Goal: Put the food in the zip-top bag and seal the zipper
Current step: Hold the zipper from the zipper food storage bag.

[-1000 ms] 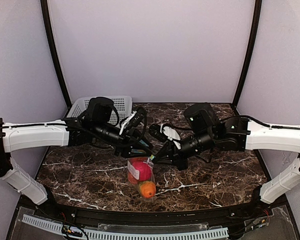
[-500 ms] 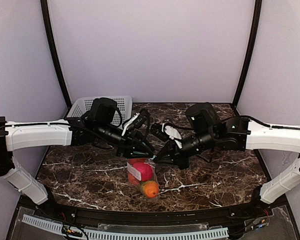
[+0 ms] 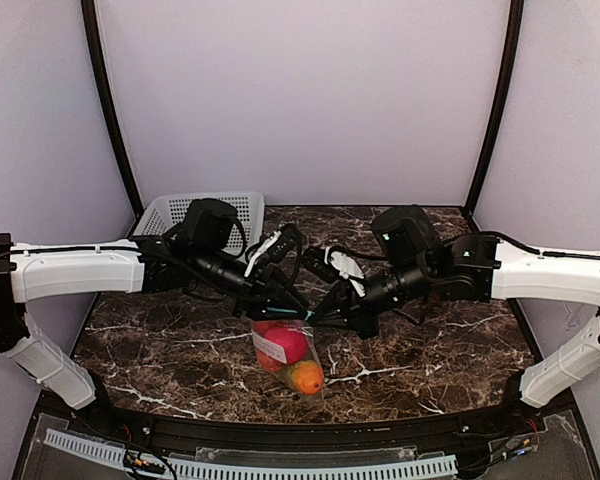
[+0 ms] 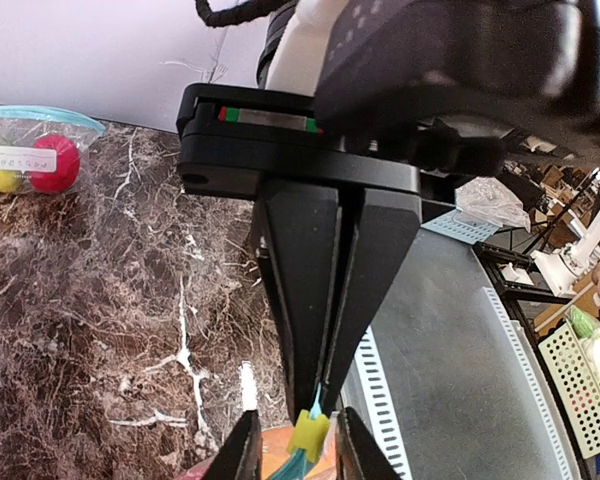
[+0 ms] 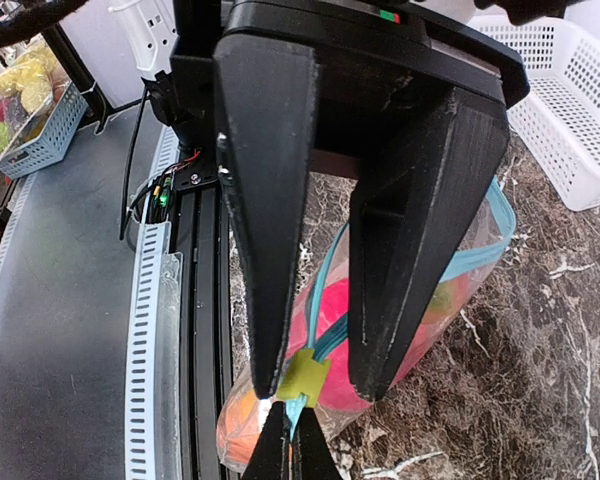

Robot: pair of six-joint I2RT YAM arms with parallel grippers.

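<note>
The clear zip-top bag (image 3: 292, 356) lies on the marble table with the food inside: a red fruit (image 3: 283, 343) and an orange one (image 3: 305, 377). A green-yellow fruit (image 5: 452, 297) shows through the plastic. My right gripper (image 5: 292, 450) is shut on the end of the bag's blue zipper strip (image 5: 325, 300); the left wrist view shows its closed fingers (image 4: 320, 375). My left gripper (image 4: 298, 455) is open. Its fingertips stand on either side of the yellow slider (image 4: 310, 435), with small gaps. Both grippers meet above the bag's far end (image 3: 305, 312).
A white mesh basket (image 3: 218, 208) stands at the back left of the table. In the left wrist view, a second clear bag (image 4: 30, 150) holding a yellow ball and a red ball lies far off by the wall. The table's black front rail (image 3: 300, 425) runs just beyond the bag.
The left jaws have narrowed around the yellow slider. The bag and both grippers have shifted slightly to the right. The right gripper stays shut on the zipper strip.
</note>
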